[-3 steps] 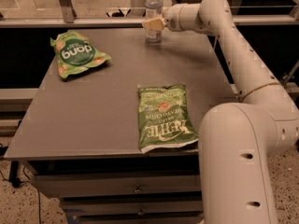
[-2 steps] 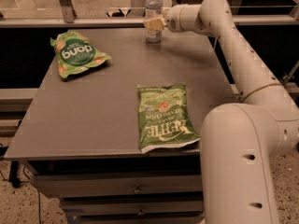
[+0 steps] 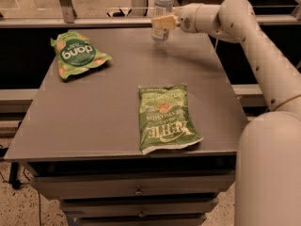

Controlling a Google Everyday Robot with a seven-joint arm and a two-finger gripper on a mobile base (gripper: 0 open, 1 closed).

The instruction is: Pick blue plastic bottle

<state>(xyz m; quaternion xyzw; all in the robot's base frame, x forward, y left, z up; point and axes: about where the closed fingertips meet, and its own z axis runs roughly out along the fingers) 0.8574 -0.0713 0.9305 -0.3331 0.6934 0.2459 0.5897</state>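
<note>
Okay, table: one green bag near centre, another bag far left. The bottle is at the far edge, gripper against its lower half, closed on it. You're likely at the lift step: confirm hold, then keep lifting straight up.

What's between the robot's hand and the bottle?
Nothing; in the camera view the hand overlaps the bottle at the table's far edge.
</note>
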